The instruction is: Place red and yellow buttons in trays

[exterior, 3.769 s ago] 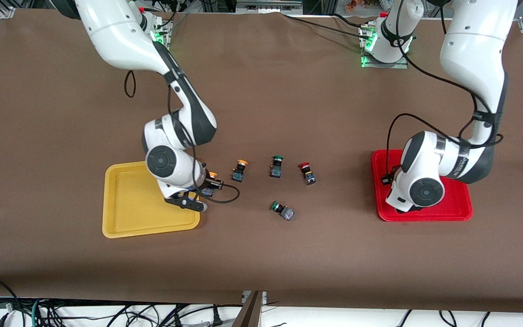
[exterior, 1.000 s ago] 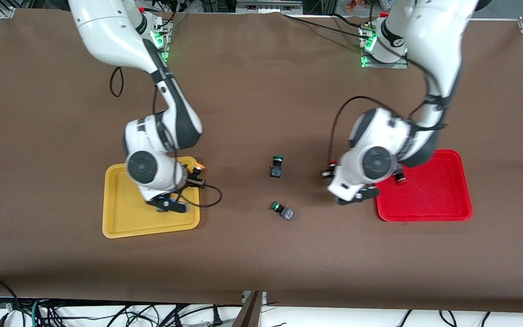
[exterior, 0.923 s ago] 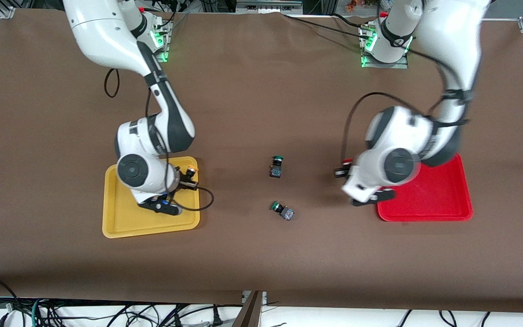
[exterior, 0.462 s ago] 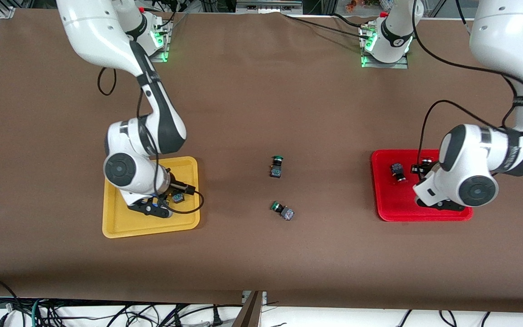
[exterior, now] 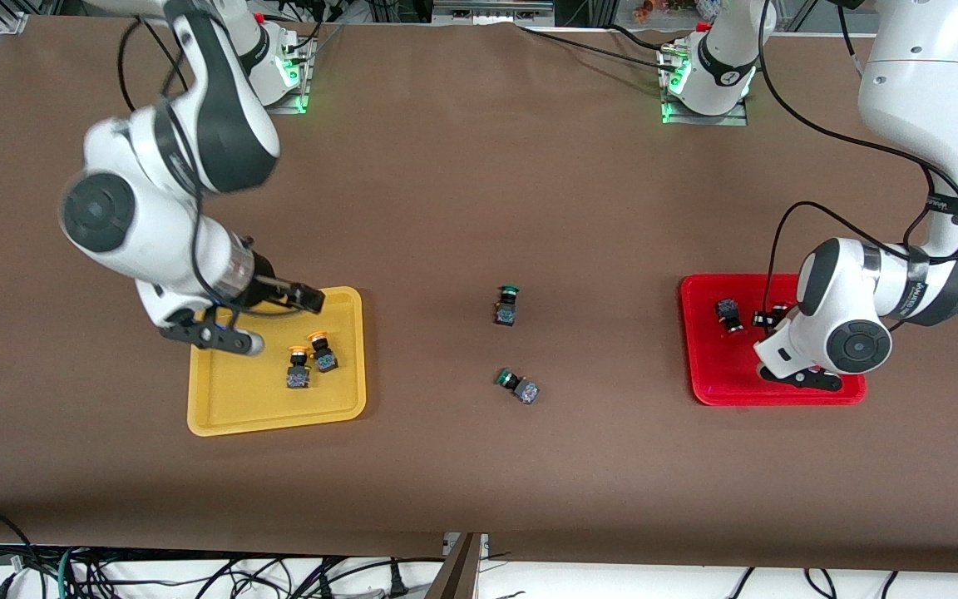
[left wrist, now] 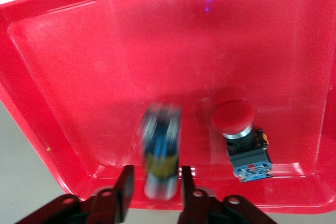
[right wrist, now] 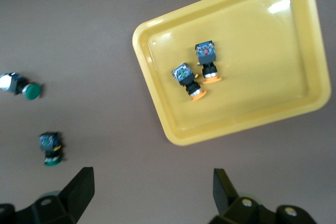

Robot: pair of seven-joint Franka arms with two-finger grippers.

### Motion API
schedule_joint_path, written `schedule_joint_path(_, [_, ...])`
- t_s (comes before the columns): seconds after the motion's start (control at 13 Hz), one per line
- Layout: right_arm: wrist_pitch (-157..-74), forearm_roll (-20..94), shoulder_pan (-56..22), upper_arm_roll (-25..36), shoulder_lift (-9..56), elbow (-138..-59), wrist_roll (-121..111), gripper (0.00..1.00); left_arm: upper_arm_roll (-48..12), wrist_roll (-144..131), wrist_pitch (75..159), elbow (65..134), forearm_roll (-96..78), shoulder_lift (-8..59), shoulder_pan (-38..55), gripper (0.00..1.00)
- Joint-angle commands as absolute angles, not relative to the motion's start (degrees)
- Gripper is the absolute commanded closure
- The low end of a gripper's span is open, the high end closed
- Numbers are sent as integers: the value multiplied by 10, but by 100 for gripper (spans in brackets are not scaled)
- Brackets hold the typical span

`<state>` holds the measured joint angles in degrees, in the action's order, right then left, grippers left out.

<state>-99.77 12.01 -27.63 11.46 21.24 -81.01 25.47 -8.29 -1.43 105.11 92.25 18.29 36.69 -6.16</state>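
The yellow tray (exterior: 234,399) holds both yellow-orange buttons (exterior: 298,368) (exterior: 323,351), lying side by side; the right wrist view shows the tray (right wrist: 262,51) and buttons (right wrist: 187,78) (right wrist: 208,62). My right gripper (exterior: 281,321) (right wrist: 152,187) is open and empty, raised over that tray's edge. The red tray (exterior: 728,383) (left wrist: 105,51) holds one red button (exterior: 728,314) (left wrist: 241,140). My left gripper (exterior: 782,345) (left wrist: 155,192) is low over the red tray, jaws apart. A second, blurred button (left wrist: 161,156) sits between them with a gap on each side; the arm hides it in the front view.
Two green-capped buttons lie on the brown table between the trays, one (exterior: 506,304) farther from the front camera than the other (exterior: 517,385). They also show in the right wrist view (right wrist: 21,85) (right wrist: 51,148).
My right gripper has let go of the second yellow-orange button in the yellow tray and risen away. My left gripper has opened around its red button over the red tray.
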Motion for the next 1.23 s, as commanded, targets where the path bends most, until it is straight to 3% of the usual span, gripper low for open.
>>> schedule_joint_path(0.0, [-948, 110, -278, 134, 128, -854, 199, 0, -94, -2, 1045, 927, 196, 341, -65, 0])
schedule_joint_path(0.15, [-939, 97, -273, 155, 65, -910, 140, 0, -100, -2, 1009, 902, 184, 309, -62, 0])
schedule_joint_path(0.31, [-937, 72, -201, 107, 33, -937, 111, 0, -138, 0, 944, 837, 157, 272, -61, 0])
schedule_joint_path(0.46, [-932, 54, -157, 58, 22, -944, 112, 0, -161, 3, 870, 764, 155, 245, -63, 0])
schedule_joint_path(0.69, [-931, 43, -158, 54, 25, -939, 114, 0, -158, 75, 812, 709, 149, 199, -75, 0])
schedule_joint_path(0.77, [-932, 42, -161, 53, 26, -938, 113, 0, -146, 103, 819, 717, 129, 182, -83, 0])
schedule_joint_path(0.92, [-933, 26, -169, 53, 30, -936, 116, 0, -52, 126, 863, 768, 38, 125, -63, 0])
schedule_joint_path(1.0, [-933, 22, -170, 53, 32, -933, 114, 0, 13, 126, 905, 847, 2, 70, -18, 0])
schedule_joint_path(1.15, [-933, 24, -170, 53, 41, -922, 114, 0, 46, 121, 987, 946, -1, 9, 8, 0])
